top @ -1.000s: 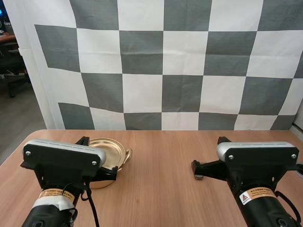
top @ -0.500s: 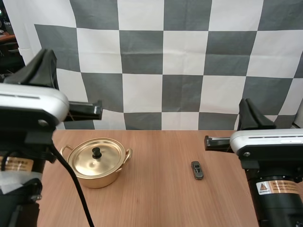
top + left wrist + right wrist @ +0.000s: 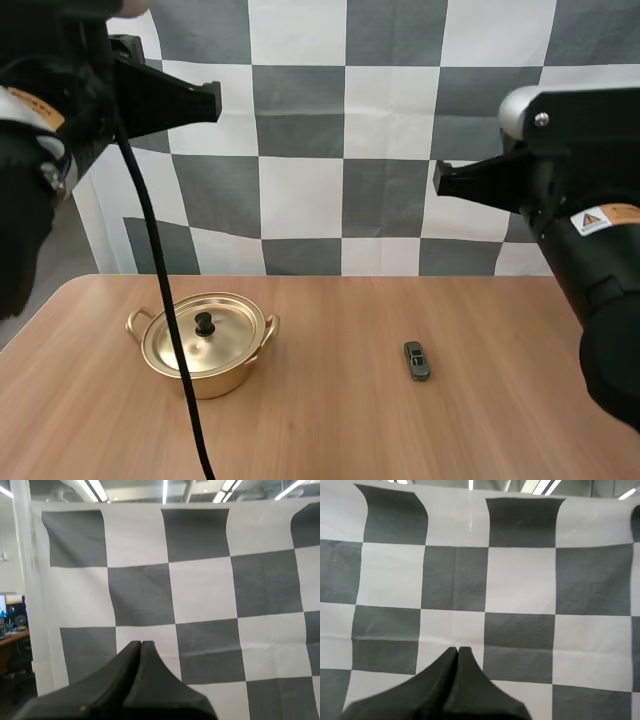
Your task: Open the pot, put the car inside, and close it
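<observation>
Ok so, grippers first. My left gripper [image 3: 140, 644] is closed on nothing. In the left wrist view the two black fingers lie pressed together as one dark wedge, with no gap and nothing pinched at the tips. Same deal with my right gripper [image 3: 458, 651]: the right wrist view has its fingers flush against each other, one solid wedge, empty.

From the high view both arms are held way up, well above the table [image 3: 330, 430]. The left gripper's tip pokes inward over the left side and the right gripper's tip pokes inward over the right side, so they kind of point toward each other with a wide gap between. Neither one is anywhere near the stuff on the table.

Down on the wood, the pot [image 3: 222, 383] is a small gold-coloured one with two side handles, sitting on the left half of the table. Its lid [image 3: 230, 335] is on and sitting flat, with a black knob [image 3: 204, 323] sticking up in the middle.

The car [image 3: 416, 360] is a tiny dark grey toy lying on the bare table on the right half, well apart from the pot. Can't tell which end is its nose. It's outside the pot, touching nothing but the table.
</observation>
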Robot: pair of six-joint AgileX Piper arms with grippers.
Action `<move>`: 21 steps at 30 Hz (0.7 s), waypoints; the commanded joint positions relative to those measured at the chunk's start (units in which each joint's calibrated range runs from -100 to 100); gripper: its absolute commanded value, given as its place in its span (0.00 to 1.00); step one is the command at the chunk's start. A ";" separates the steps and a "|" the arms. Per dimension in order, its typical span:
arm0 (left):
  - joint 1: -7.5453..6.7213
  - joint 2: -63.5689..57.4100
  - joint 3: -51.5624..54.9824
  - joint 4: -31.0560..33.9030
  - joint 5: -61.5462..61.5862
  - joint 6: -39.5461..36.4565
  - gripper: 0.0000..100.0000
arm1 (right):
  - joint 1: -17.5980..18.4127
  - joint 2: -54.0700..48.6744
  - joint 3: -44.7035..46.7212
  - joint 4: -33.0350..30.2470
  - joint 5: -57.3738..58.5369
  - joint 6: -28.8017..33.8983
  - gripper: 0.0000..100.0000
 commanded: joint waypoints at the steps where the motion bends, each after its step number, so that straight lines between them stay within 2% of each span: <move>1: 0.00 6.89 -13.43 0.34 77.09 1.97 0.00 | 0.06 11.40 -28.88 -6.40 101.23 5.77 0.00; 5: 0.00 7.35 -13.96 4.78 77.09 3.51 0.00 | 0.06 17.33 -29.12 -6.54 101.23 5.77 0.00; 9: 0.00 6.31 -13.84 9.92 77.09 3.29 0.00 | 0.06 18.36 -27.50 -6.54 101.23 5.77 0.00; 15: 0.00 4.38 -8.60 7.75 77.09 2.42 0.00 | 0.06 18.36 -27.10 -6.54 101.23 5.77 0.00; 21: 0.00 7.88 0.64 6.43 77.09 2.93 0.00 | 0.06 18.36 -27.10 -6.54 101.23 5.77 0.00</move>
